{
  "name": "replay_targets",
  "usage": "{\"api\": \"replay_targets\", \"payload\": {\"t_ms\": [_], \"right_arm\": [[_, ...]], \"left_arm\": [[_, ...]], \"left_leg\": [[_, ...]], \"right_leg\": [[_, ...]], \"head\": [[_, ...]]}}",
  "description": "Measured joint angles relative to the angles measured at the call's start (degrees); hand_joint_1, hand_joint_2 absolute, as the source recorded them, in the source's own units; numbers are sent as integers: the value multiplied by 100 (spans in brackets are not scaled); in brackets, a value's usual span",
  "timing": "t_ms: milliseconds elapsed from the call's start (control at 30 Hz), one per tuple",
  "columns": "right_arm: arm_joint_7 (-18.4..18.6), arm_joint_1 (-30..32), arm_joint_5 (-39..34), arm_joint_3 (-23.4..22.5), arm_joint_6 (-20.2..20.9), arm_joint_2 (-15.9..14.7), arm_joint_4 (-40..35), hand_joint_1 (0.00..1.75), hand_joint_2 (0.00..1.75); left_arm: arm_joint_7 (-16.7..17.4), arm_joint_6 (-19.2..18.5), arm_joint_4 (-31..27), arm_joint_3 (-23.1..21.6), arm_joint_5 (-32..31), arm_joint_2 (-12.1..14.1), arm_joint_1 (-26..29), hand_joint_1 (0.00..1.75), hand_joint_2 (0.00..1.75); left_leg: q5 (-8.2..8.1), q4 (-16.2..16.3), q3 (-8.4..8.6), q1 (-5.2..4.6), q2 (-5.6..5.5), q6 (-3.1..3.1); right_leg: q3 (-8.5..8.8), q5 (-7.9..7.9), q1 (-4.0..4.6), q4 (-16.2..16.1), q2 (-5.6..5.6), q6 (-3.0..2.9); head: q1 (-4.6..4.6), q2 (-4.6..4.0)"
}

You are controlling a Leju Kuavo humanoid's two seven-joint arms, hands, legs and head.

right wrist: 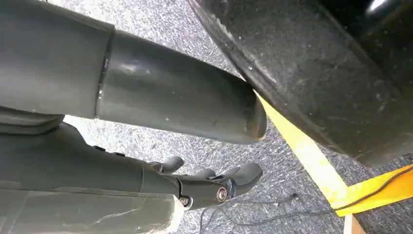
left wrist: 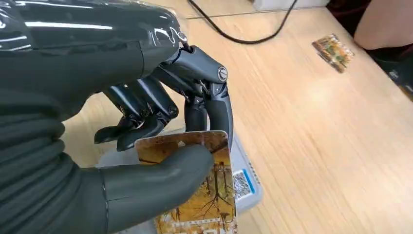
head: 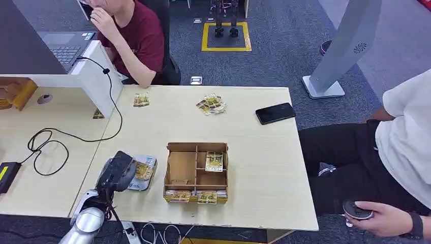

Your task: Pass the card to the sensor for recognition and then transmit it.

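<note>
Pale wooden desk [head: 254,152] on grey carpet, a compartmented cardboard box [head: 196,173] of cards at centre frame. Lower left: left robot hand [head: 118,170] pinching a card [left wrist: 204,190] between thumb and fingers, held flat over the grey sensor [head: 144,175], presumably for reading. Right robot hand [right wrist: 214,183] hanging over the floor, fingers loosely apart, holding nothing.

Yellow-brown card [left wrist: 204,195] with tree artwork, pinched between thumb and dark fingers [left wrist: 214,109] of the left hand [head: 118,170], held just above the flat grey sensor [head: 147,175] with a blue-framed code, near the counter's [head: 254,152] front edge
</note>
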Motion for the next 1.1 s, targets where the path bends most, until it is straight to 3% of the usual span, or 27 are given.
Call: {"api": "replay_targets", "payload": {"t_ms": [600, 1100], "right_arm": [[83, -3, 109, 0, 61, 0, -9, 0, 0], [142, -10, 118, 7, 113, 0, -22, 0, 0]], "left_arm": [[68, 336, 859, 413, -400, 66, -121, 175, 175], [65, 389, 1152, 492, -671, -17, -125, 175, 175]], "left_leg": [[0, 0, 0, 0, 0, 0], [0, -1, 2, 0, -3, 0]], "right_leg": [[2, 0, 0, 1, 0, 0], [4, 0, 0, 1, -2, 0]], "head": [[-2, 0], [0, 0]]}}
